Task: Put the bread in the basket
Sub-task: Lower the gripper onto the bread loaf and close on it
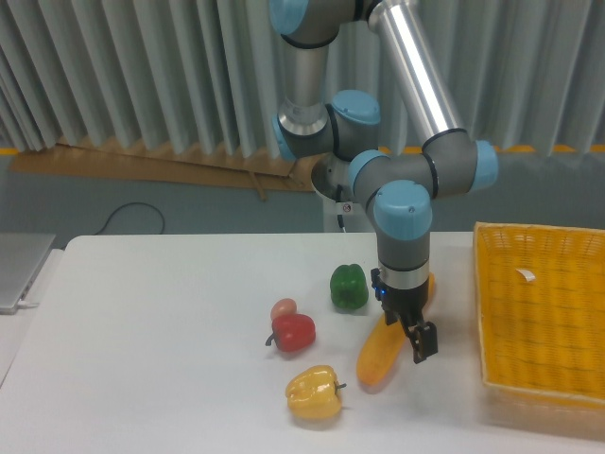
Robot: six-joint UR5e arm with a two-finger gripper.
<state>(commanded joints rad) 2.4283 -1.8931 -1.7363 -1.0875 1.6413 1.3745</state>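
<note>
The bread (380, 355), a long orange-yellow loaf, lies slanted on the white table just left of the basket. My gripper (410, 339) points down over the loaf's middle, its dark fingers above it and hiding that part. The fingers are open above the loaf. The basket (542, 318), a large yellow-orange woven tray with a small white tag, sits at the table's right edge, holding nothing but the tag.
A green pepper (348, 287) stands just left of the loaf's far end. A red pepper (294, 332) and a small orange-pink ball (283, 308) lie further left. A yellow pepper (314, 393) sits near the front edge. A grey laptop (17, 268) lies at the far left.
</note>
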